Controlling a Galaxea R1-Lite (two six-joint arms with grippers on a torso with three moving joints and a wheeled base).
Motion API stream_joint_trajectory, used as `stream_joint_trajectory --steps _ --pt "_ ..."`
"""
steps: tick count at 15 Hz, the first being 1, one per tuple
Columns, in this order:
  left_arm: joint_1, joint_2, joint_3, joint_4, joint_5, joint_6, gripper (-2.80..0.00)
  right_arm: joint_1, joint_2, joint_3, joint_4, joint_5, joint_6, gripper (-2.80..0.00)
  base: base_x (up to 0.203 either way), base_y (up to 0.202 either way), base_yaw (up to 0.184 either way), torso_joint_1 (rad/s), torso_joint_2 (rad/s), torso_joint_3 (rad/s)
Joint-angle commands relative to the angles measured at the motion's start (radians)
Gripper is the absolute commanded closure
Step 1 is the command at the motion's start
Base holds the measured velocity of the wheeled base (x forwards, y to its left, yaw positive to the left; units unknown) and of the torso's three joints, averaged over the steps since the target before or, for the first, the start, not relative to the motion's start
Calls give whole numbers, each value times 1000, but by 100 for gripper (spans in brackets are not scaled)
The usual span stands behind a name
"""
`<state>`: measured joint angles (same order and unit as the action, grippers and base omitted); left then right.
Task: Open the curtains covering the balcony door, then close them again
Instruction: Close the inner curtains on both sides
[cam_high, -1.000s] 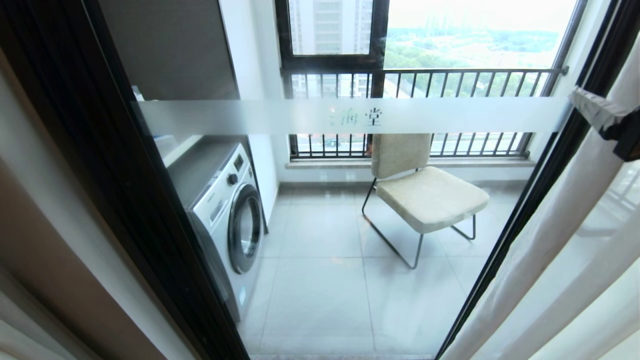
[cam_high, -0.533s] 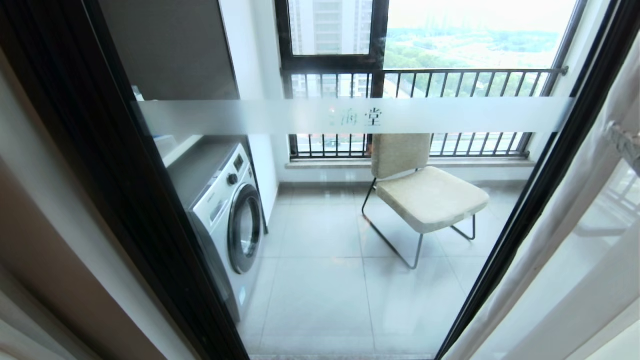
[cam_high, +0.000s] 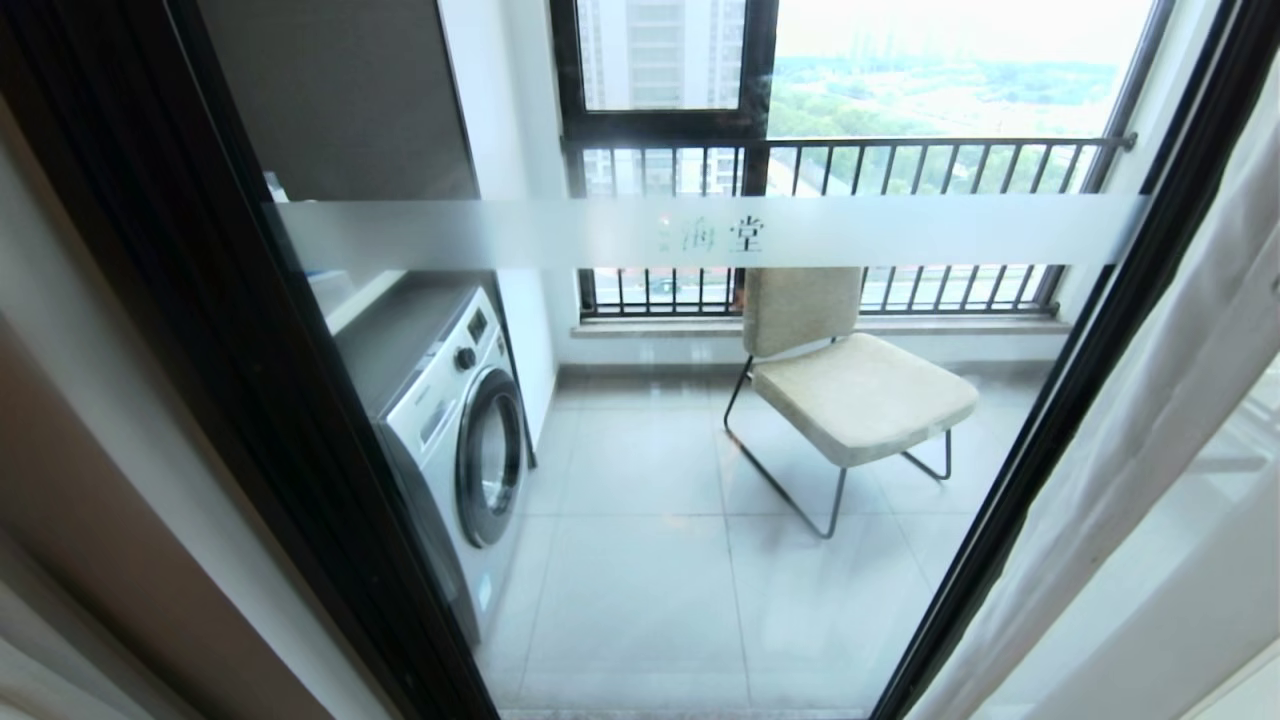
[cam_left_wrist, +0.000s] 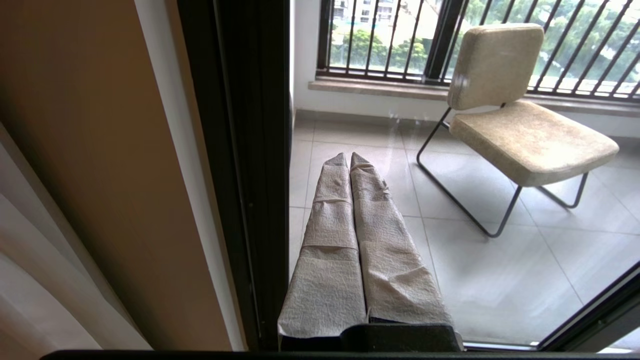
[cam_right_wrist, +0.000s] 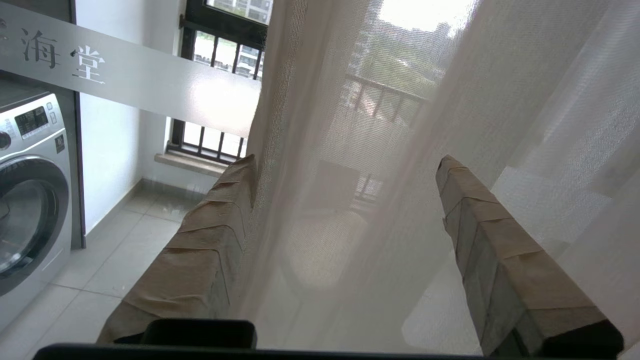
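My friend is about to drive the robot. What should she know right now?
Left gripper: shut, empty, parked by the black door frame.
Right gripper: open, fingers either side of a fold of the sheer curtain, not clamped.
The balcony door glass is uncovered in the middle; the sheer curtain hangs at its right edge.
Done: curtains look open.
Left: probably grip the sheer and draw it back across.

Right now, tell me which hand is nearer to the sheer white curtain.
Right. The right hand is open, with a fold of the sheer curtain hanging between its fingers. The left hand is shut and points through the glass door toward the chair, no curtain at its fingers.
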<state>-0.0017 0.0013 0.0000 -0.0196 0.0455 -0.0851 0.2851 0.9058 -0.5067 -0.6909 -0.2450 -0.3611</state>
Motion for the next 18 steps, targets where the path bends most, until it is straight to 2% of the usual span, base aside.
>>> stream_joint_trajectory --steps 1,10,14,16,18 --pt "0 0 0 0 1 -1 0 0 -16 10 -7 -2 -2 0 0 0 0 0 0 0" --pt "0 0 0 0 1 -1 0 5 -194 143 31 1 -2 0 0 0 0 0 0 0" --pt "0 0 0 0 1 -1 0 24 -400 173 254 1 3 0 0 0 0 0 0 0" --pt "0 0 0 0 1 -1 0 -8 -464 176 361 2 36 0 0 0 0 0 0 0" --pt "0 0 0 0 1 -1 0 -61 -480 182 393 3 67 0 0 0 0 0 0 0"
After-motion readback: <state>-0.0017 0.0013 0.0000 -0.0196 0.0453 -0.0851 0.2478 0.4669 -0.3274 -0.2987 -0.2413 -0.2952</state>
